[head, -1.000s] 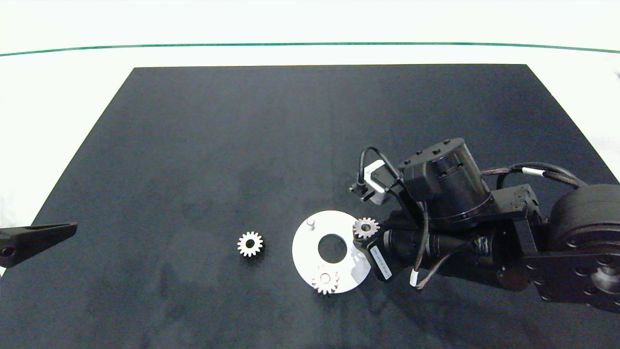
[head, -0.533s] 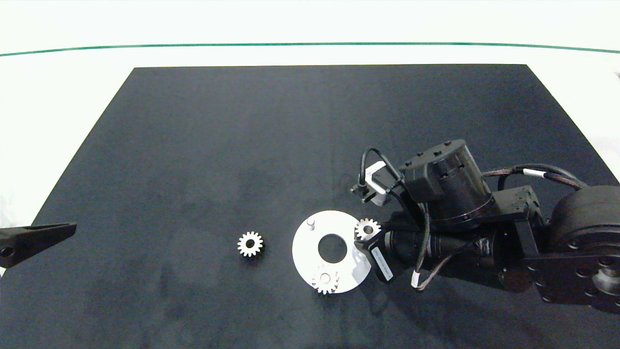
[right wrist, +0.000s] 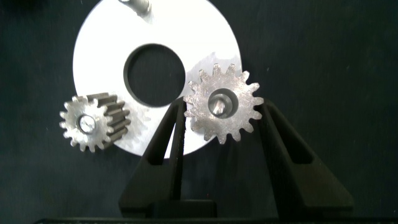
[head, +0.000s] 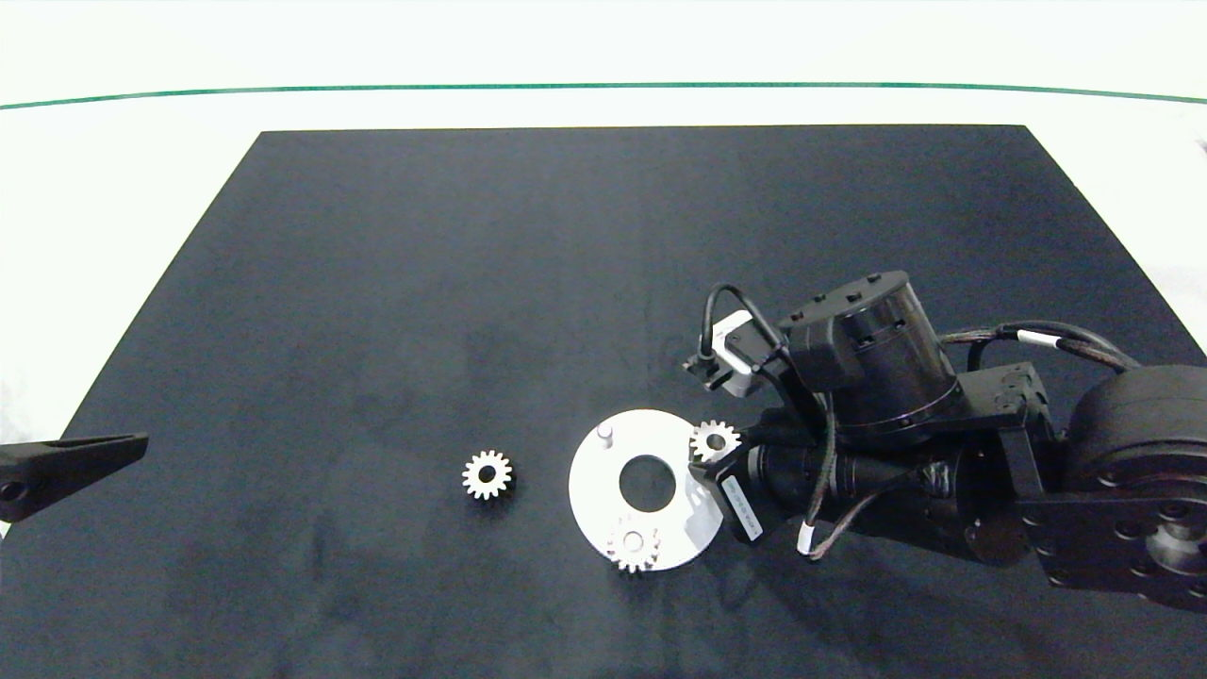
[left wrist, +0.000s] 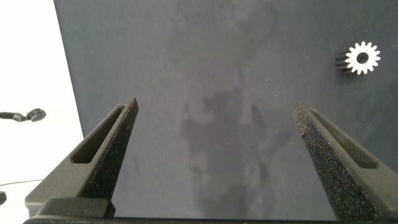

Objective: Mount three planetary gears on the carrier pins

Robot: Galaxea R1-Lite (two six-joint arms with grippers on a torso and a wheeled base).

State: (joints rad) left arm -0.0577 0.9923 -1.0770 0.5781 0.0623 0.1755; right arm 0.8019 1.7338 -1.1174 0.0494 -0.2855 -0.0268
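Right hand [right wrist: 222, 134] clamped on one gear [right wrist: 222, 104] over a carrier pin [right wrist: 216, 106], seemingly not fully seated, second gear [head: 633, 545] on its pin, third gear [head: 487, 474] loose on surface [head: 377, 283], left hand [left wrist: 214, 155] open, parked at the surface's left edge.

Black robot arms with wedge-shaped claws

The right arm [head: 943, 443] is built of matte black housings: a drum-shaped joint studded with screws, a large rounded joint and a flat plate with bolt holes. A small white module with a looped black cable is mounted on it, and braided cables with white tags are seen. The left claw [left wrist: 217, 155] shows 2 dark fingers with grainy foam pads.
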